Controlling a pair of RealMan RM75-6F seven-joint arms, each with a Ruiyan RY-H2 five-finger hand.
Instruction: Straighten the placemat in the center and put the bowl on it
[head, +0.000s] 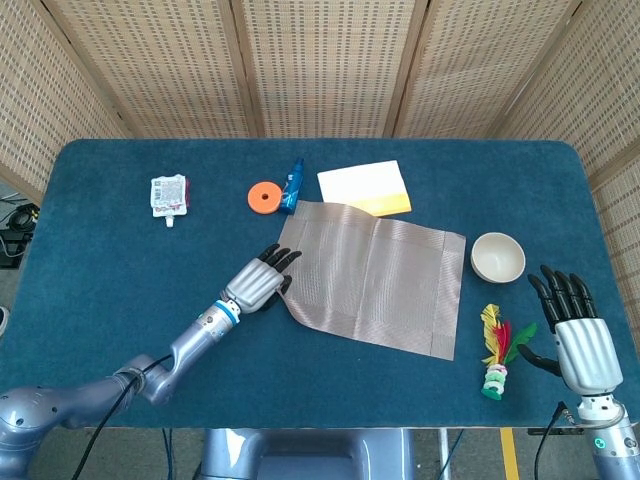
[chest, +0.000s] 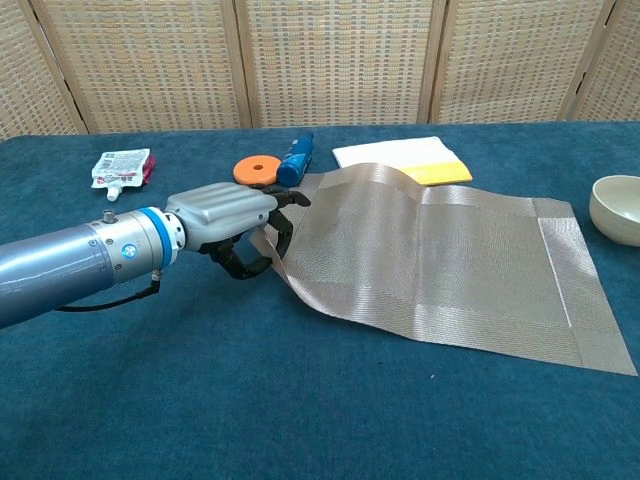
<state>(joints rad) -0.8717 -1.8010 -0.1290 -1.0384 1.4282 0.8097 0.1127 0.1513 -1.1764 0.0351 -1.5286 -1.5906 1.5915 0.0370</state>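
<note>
We are in the first step, straightening the mat: our left hand (chest: 228, 222) pinches the near-left corner of the grey-brown woven rectangular placemat (head: 375, 285), its fingers (chest: 285, 203) curled over the edge with the thumb under it, so that this corner is lifted and turned in while the rest of the mat lies on the blue cloth-covered tabletop (head: 120, 280). The placemat sits skewed, its far-left edge close to the blue tube (head: 293, 185) and its far edge overlapping the white and yellow pad (head: 365, 186). The small cream round bowl (head: 497, 256) stands just beside the placemat's right edge, untouched. Our right hand (head: 580, 345) hovers near the bowl's near side, fingers apart and holding nothing. We judge the next move calls for drawing the pinched corner round until the edges run square to the tabletop, laying it flat, then releasing before the right hand goes for the bowl.
</note>
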